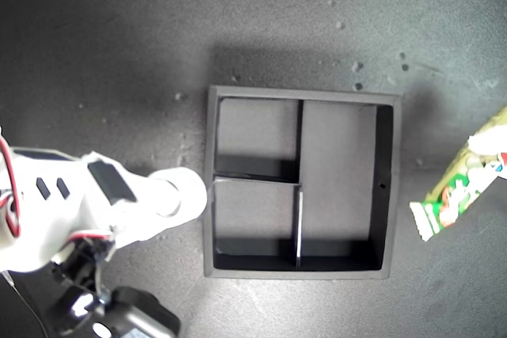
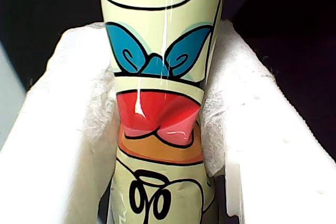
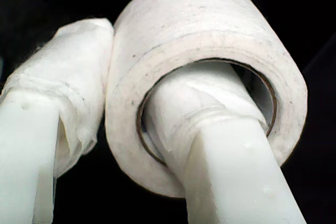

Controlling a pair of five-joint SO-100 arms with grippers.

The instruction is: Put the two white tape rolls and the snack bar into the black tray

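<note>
Gripping the snack bar [image 2: 157,103], pale green with a blue bow.

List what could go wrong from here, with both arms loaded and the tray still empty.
1. My second claw holds the tape roll with one finger through its hole; on opening, the roll may hang on that finger instead of dropping.
2. My first claw pinches the snack bar hard enough to dent it; the contents may get crushed.
3. The tray has thin dividers; a bar lowered askew could catch on them.
</note>
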